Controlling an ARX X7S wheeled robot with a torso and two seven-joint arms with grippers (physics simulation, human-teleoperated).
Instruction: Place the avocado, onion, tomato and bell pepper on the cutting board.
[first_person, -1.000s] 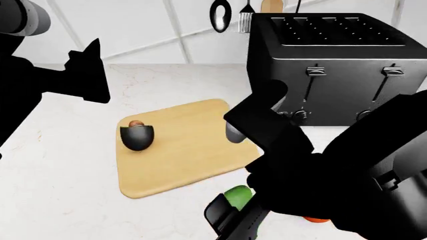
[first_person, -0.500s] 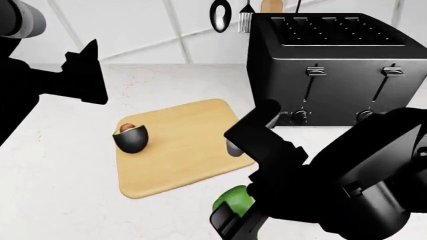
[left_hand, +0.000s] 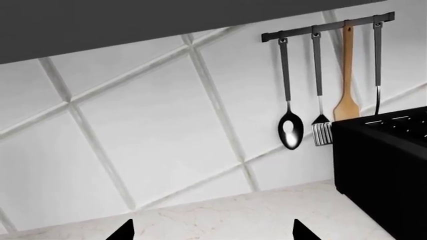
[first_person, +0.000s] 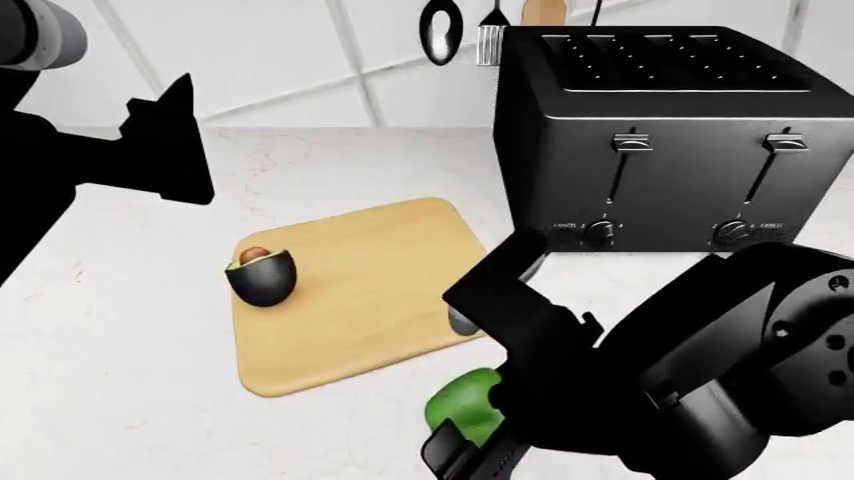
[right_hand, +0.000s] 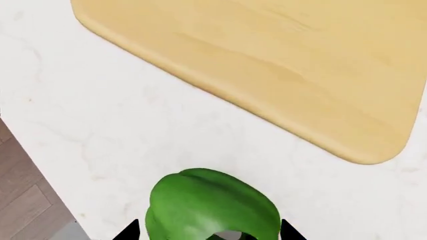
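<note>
- The bell pepper (right_hand: 212, 207) sits right between the right pincer (right_hand: 208, 232) tips, and the cutting board (right_hand: 280, 70) lies straight out ahead of that pincer, with only a strip of bare tabletop (right_hand: 100, 135) between pepper and board edge. So we'd say the next move is just a short carry forward.
- Pepper looks bright green, lobed and blocky, no real long axis to fuss over. In the head view it pokes out from the dark right arm (first_person: 694, 370), just off the near edge of the board.
- Right pincer looks closed onto the pepper from both sides, but we only see the two tips, so actual contact is our guess.
- The right arm is clearly the nearer one. The left pincer (left_hand: 210, 235) is well away, spread open, nothing in it, facing the tiled wall and the hanging utensils (left_hand: 320, 100).
- The avocado (first_person: 262, 273) is on the board already, on the far side from the right pincer.
- We can't spot the onion or tomato. The toaster (first_person: 667, 130) stands beyond the board.
</note>
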